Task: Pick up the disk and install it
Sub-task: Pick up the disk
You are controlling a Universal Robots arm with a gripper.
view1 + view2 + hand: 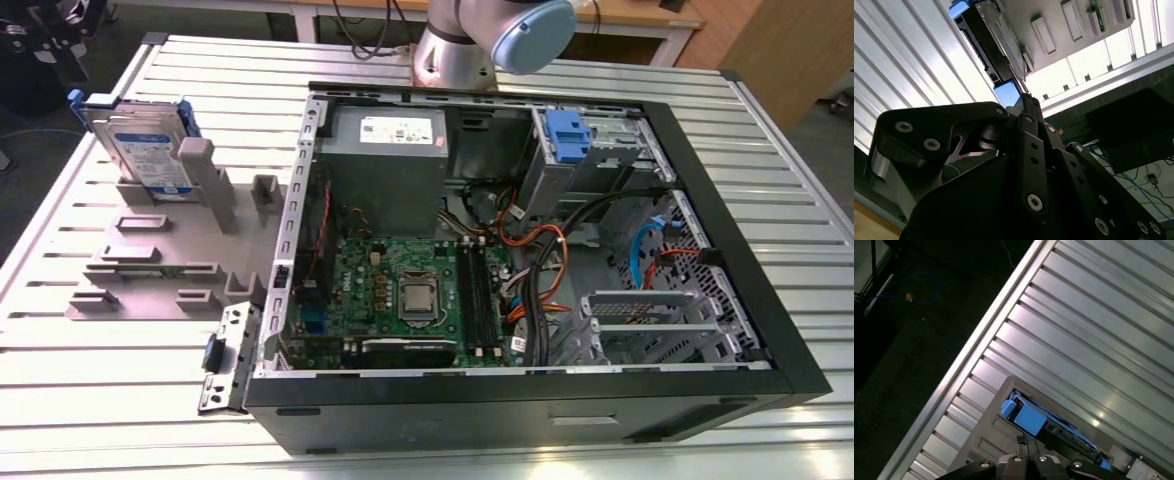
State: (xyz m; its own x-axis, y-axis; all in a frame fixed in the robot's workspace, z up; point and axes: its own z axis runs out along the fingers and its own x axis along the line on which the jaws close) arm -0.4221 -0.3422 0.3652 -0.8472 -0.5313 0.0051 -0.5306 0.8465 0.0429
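At exterior view's upper left, disk [140, 150] stands on edge in a grey moulded holder [198, 170] on the slatted aluminium table [107, 390], well apart from the open PC case [534, 385]. In both wrist views, gripper [1022, 441] [1025, 97] points at disk's blue end. Jaws are drawn narrow, tips together, nothing betw. them. Disk sits just beyond the tips; contact cannot be judged. Disk: flat, rect., silver metal w/ white-and-blue label, blue plastic carrier round the edge. Gripper: matt black linkage bars w/ bright screw heads. Table: ribbed, reflective. Disk's lower edge is sunk in the holder slot. In the first wrist view its near part is covered by gripper links.
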